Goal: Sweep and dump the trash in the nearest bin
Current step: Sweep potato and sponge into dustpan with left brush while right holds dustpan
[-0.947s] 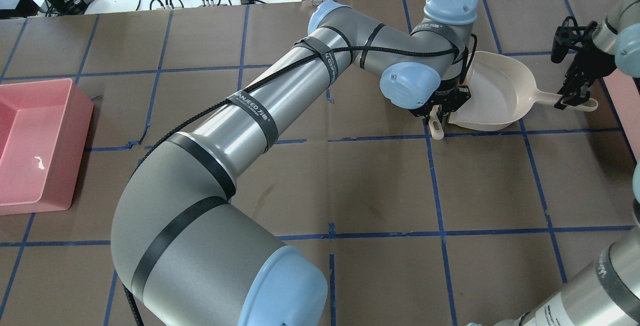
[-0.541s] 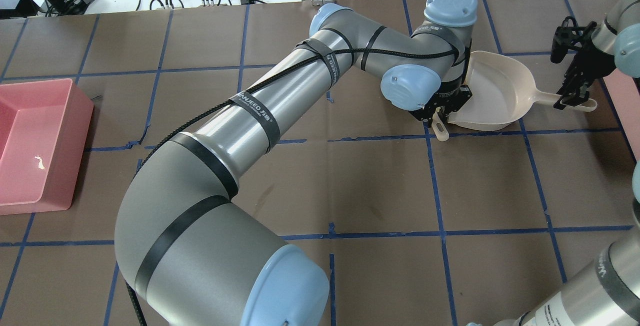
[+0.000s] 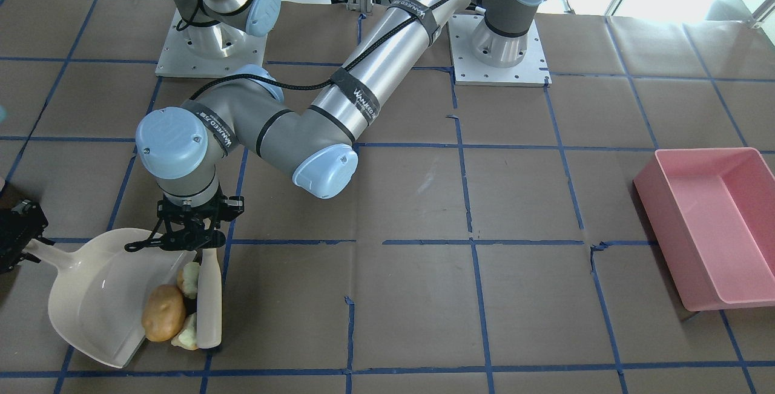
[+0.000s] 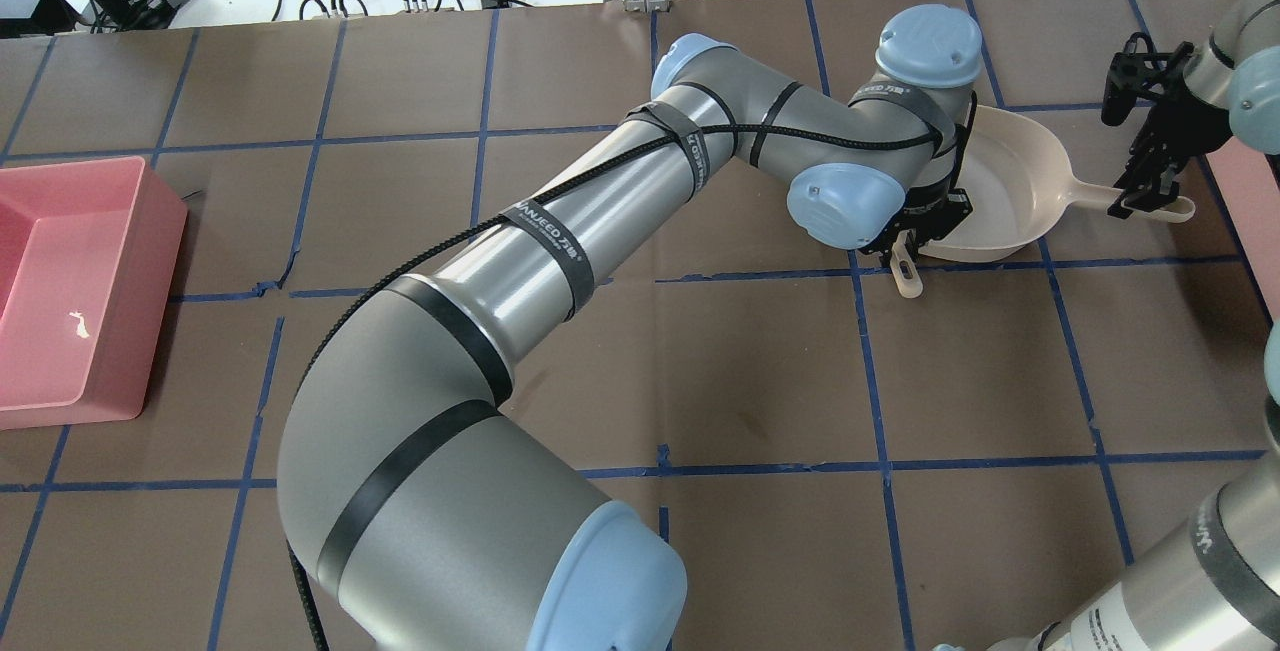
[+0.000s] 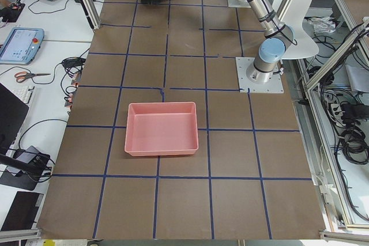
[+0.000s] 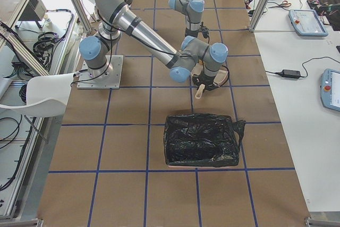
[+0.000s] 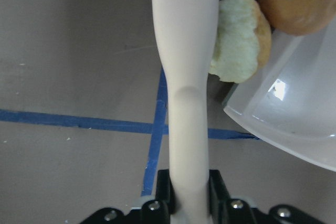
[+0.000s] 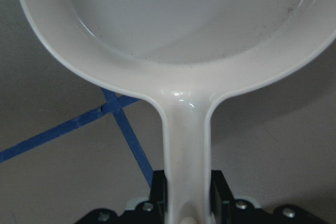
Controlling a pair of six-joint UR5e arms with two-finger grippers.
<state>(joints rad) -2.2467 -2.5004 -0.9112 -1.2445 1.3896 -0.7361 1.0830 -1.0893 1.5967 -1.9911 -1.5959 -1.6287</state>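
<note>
1. The left arm stretches across the table to the robot's right side. Its elbow is bent and its wrist turns the left gripper down toward the table.
2. The large pink tray sits well apart from both grippers, far out on the robot's left.
3. The bin is lined with a black bag and sits just outboard of the right gripper.
4. The cream dustpan lies flat. The right gripper's jaws are clamped on its handle, and its open mouth faces the left gripper.
5. The cream sweeper is pinched by its handle in the left gripper and runs out ahead of it, low over the table.
6. The trash lies just ahead of the left gripper:
   - The brown potato sits on the dustpan's lip.
   - One foam chunk and the other chunk sit between potato and sweeper, touching the sweeper.
</note>
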